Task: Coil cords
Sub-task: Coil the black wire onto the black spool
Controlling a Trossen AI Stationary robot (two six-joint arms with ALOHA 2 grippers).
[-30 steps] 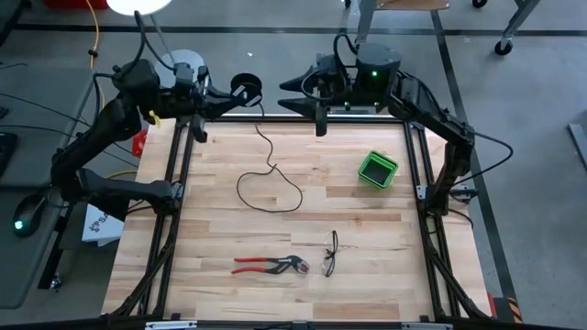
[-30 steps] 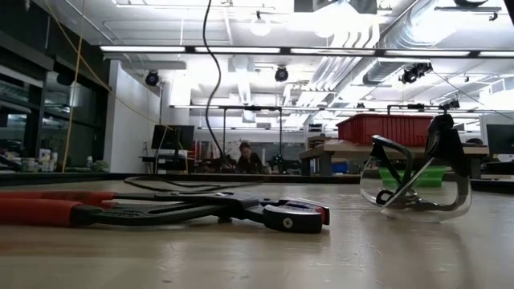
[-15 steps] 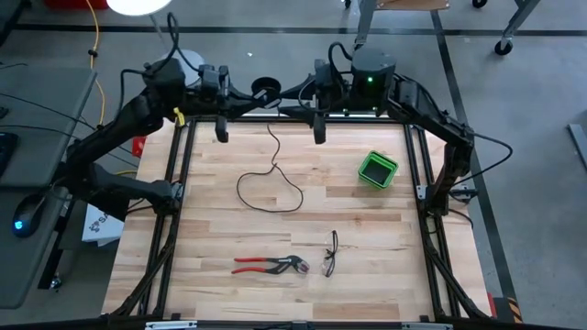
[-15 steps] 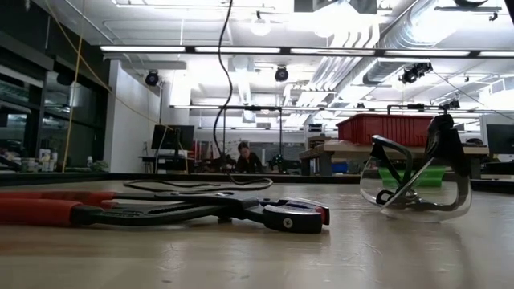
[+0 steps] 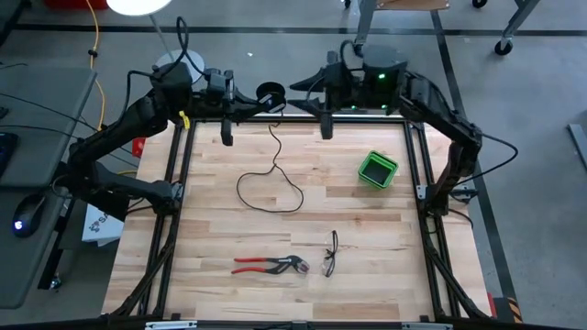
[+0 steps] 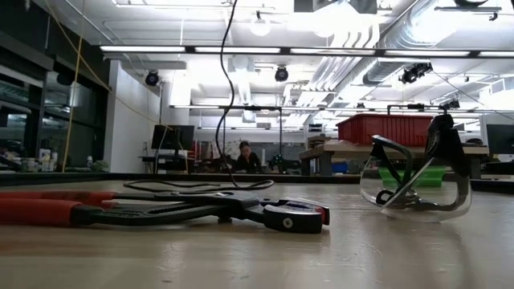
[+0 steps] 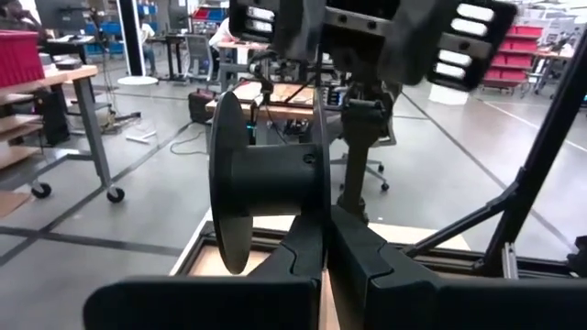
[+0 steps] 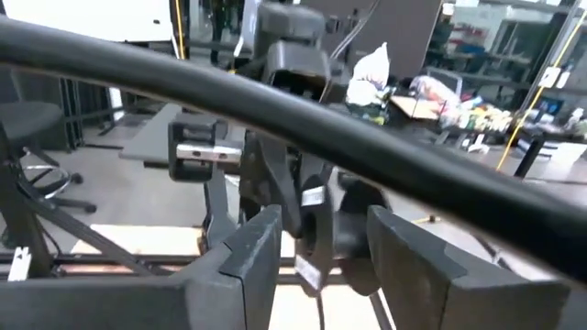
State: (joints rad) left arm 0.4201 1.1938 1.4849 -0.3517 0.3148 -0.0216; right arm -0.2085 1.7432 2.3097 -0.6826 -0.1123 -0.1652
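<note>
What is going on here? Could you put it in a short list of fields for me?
Reel: black, held up past the table's far edge
Left gripper: shut on the reel's rim
Right gripper: open, its fingers just short of the reel
Cord: hangs from the reel, loose loop lying on the table
Also on table: red pliers, glasses, green box

My overhead camera looks straight down on the whole table point(image 5: 303, 220). My low camera sits at tabletop height just behind the pliers point(image 6: 161, 210) and glasses point(image 6: 414, 189), facing the room; both lie low in the overhead frame too. Each wrist camera looks close past its own fingers at the reel point(image 7: 266, 179), and shares it with the overhead view.
</note>
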